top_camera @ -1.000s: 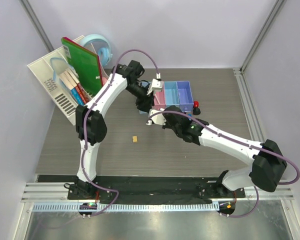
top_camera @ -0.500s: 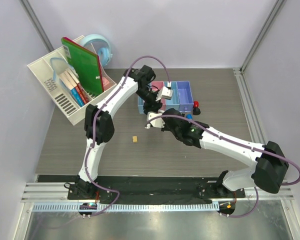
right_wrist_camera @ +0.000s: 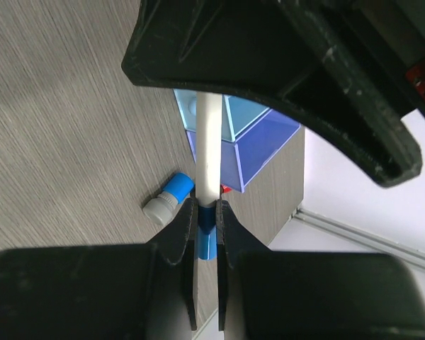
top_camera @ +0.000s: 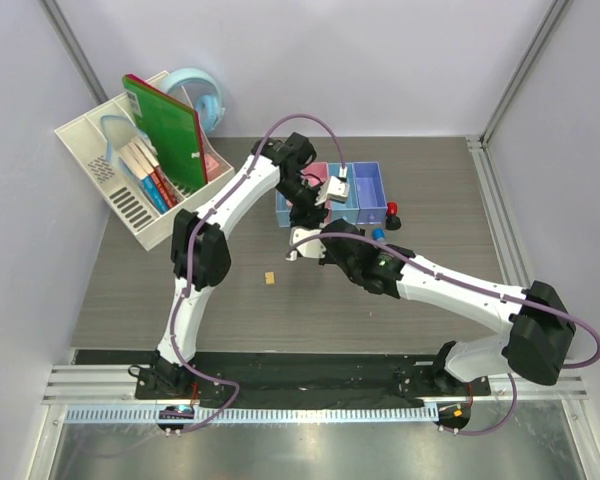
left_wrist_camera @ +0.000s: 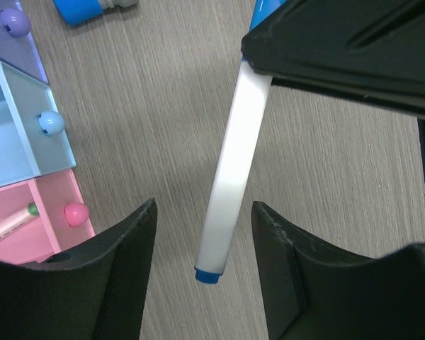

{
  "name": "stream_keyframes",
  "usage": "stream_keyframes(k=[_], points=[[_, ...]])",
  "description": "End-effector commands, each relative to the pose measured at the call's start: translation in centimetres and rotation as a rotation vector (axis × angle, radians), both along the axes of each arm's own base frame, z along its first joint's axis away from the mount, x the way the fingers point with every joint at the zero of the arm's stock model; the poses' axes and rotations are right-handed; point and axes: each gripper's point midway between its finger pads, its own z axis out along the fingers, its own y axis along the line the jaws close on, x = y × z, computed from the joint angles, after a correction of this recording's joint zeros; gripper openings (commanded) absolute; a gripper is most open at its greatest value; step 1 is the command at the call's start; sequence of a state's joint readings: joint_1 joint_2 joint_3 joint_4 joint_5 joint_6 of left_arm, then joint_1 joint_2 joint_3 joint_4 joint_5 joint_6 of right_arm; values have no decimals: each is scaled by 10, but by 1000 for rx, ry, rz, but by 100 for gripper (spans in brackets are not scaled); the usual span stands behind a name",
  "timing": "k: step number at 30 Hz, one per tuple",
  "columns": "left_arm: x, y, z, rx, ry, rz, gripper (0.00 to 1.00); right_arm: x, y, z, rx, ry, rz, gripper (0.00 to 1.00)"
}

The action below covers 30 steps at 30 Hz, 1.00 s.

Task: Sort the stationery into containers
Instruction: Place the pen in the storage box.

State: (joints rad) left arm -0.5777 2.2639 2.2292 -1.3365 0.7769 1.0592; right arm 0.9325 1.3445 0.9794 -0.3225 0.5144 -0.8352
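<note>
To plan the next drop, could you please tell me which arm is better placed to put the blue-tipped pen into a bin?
Probably the right: the right claw is shut on the pen, close to the bins. The left claw is open, not gripping the pen.

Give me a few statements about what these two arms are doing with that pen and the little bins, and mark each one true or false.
1. The right gripper is shut on the white pen. True.
2. The left gripper clamps the same pen. False: it is open and does not touch the pen.
3. A green-tipped pen lies in the pink bin. True.
4. The small orange block sits in one of the bins. False: it lies on the table, apart from the bins.
</note>
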Motion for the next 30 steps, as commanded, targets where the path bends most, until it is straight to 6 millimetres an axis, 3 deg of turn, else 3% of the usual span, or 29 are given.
stream_keyframes(k=[1, 4, 7, 11, 14, 15, 18, 19, 23, 25, 30], points=[[-62, 33, 12, 151, 238, -23, 54, 6, 11, 16, 40, -40, -1, 2], [-65, 32, 10, 158, 244, -28, 48, 6, 14, 14, 36, -38, 1, 2], [-67, 31, 10, 161, 246, -34, 33, 7, 16, 16, 41, -45, 2, 2], [-74, 32, 5, 177, 259, -49, 0, 11, 19, 19, 51, -63, -5, 2], [-79, 33, 3, 185, 267, -57, 0, 16, 20, 22, 55, -90, -21, 5], [-80, 34, 3, 188, 270, -56, 0, 17, 20, 21, 50, -91, -22, 9], [-80, 34, 4, 185, 270, -55, 0, 20, 19, 24, 48, -118, -32, 47], [-80, 33, 4, 182, 277, -53, 0, 19, 19, 26, 52, -121, -31, 69], [-66, 29, 1, 159, 285, 19, 0, 17, 18, 40, 103, -135, -35, 99], [-56, 27, -1, 156, 295, 84, 0, 13, 17, 50, 134, -126, -34, 100], [5, 17, 2, 51, 251, 314, 0, -1, 17, 65, 265, -53, -12, 100]])
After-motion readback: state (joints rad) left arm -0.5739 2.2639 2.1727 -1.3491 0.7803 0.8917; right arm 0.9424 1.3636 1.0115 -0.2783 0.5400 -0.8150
